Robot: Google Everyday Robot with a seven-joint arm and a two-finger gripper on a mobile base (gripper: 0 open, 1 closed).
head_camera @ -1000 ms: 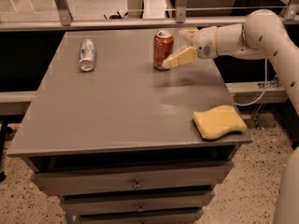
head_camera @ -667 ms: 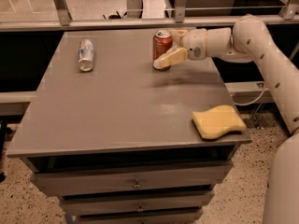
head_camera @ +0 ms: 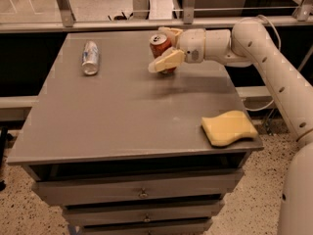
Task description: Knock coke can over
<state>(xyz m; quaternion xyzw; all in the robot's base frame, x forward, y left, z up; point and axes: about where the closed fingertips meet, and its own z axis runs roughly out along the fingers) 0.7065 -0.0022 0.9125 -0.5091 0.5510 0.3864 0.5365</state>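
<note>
The red coke can (head_camera: 159, 45) stands near the far edge of the grey table (head_camera: 122, 111), right of centre, leaning a little to the left. My gripper (head_camera: 157, 49) reaches in from the right at can height. It is open, with one cream finger (head_camera: 167, 61) in front of the can and the other (head_camera: 167, 31) behind it, so the can sits between them. I cannot tell whether the fingers press on the can.
A silver and blue can (head_camera: 90, 57) lies on its side at the far left of the table. A yellow sponge (head_camera: 228, 128) lies near the front right corner. A railing (head_camera: 146, 22) runs behind the table, and drawers (head_camera: 142, 195) sit under it.
My gripper has moved left, from beside the can to around it. The can now leans slightly left.
</note>
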